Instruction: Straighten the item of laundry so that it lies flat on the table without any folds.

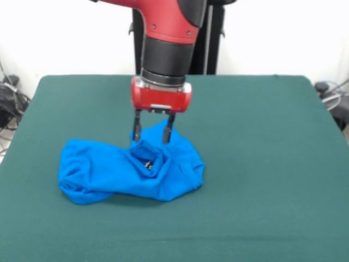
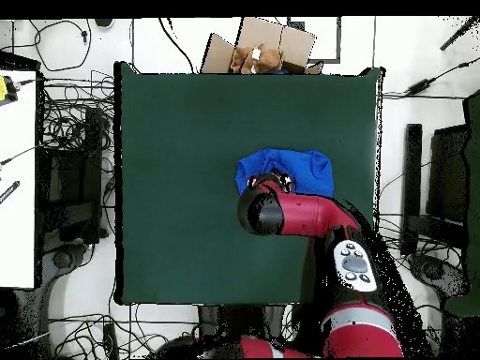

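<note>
The item of laundry (image 1: 125, 172), a bright blue T-shirt, lies crumpled in a bunched heap left of the middle of the dark green table (image 1: 262, 164). A bit of dark print shows in its folds. My gripper (image 1: 152, 139) hangs at a slight tilt over the heap's far side. It stands open, its two dark fingers (image 1: 137, 128) apart in the air above the fabric. In the overhead view the shirt (image 2: 295, 169) shows as a blue lump on the table (image 2: 187, 141), and the red arm (image 2: 300, 214) covers its lower edge and the gripper.
A cardboard box (image 2: 267, 49) with brown things in it stands just beyond one table edge. Cables (image 2: 70, 141) and a white desk (image 2: 17, 178) lie off one side of the table. More cables (image 1: 10, 98) show beside the table's far corner.
</note>
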`<state>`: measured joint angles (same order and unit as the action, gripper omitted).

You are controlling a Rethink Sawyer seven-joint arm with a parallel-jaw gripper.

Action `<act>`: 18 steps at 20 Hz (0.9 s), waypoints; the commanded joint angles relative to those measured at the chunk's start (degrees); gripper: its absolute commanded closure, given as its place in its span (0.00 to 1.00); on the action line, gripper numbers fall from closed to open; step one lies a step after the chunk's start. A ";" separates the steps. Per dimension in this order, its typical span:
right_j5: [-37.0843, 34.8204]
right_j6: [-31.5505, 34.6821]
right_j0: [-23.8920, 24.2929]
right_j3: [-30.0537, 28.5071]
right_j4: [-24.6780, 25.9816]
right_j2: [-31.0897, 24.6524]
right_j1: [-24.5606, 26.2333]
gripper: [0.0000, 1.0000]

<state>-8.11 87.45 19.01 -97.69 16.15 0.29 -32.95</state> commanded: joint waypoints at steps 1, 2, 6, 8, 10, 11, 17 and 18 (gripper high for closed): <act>0.95 6.73 2.62 -7.83 2.05 -5.27 -1.48 0.00; 1.24 6.72 2.65 -7.99 2.26 -5.10 -1.42 0.00; 2.42 7.13 2.09 -8.16 2.59 -4.07 -0.82 0.00; 2.93 7.23 1.90 -8.27 2.76 -3.74 -0.55 0.00; 3.51 7.36 1.63 -8.15 2.90 -3.30 -0.13 0.00; 3.70 7.36 1.52 -8.06 2.96 -3.13 0.06 0.00; 5.42 7.79 0.28 -7.06 2.89 -1.77 1.72 0.00; 5.51 7.87 0.20 -6.99 2.72 -1.71 1.83 0.00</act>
<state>-6.28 87.45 20.92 -102.13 16.13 0.39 -33.37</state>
